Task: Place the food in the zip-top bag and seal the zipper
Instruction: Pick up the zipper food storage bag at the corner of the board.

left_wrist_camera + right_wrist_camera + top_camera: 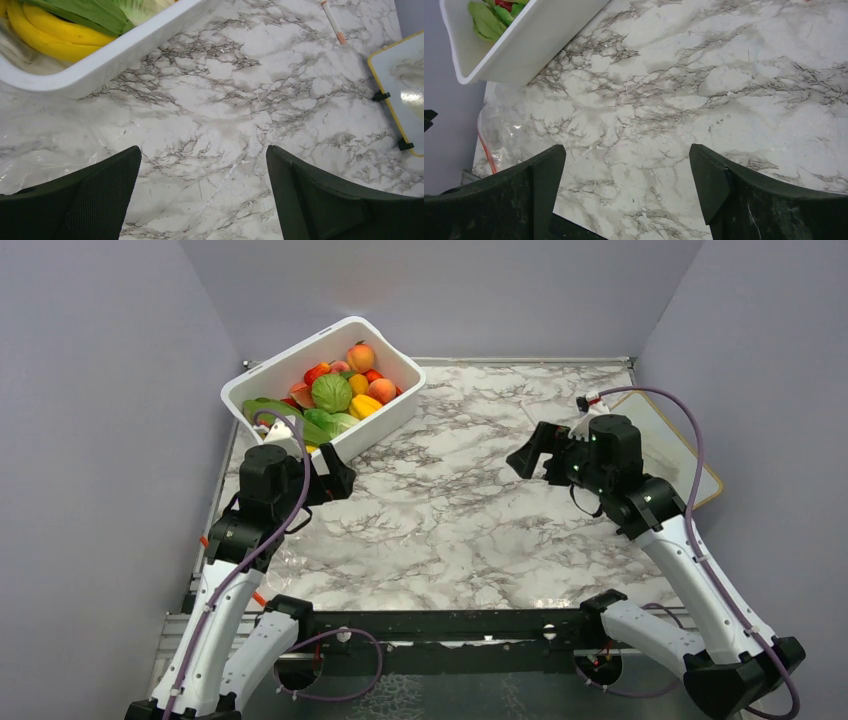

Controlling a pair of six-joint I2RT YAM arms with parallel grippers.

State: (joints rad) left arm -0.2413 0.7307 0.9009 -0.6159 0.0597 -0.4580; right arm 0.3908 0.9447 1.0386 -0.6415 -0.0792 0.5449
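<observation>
Food (335, 390) in tub (296, 353), likely bag (506, 132), left tool (202, 155), right tool (626, 150) spread

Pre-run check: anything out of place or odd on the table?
Nothing spilled. White tub sits skewed at far left, food inside. Stray yellow-framed whiteboard and marker lie at the right edge, not part of bagging.

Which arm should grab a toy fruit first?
Probably left: the left end effector, open, hangs beside the tub of food; the right end effector is far across the table.
</observation>
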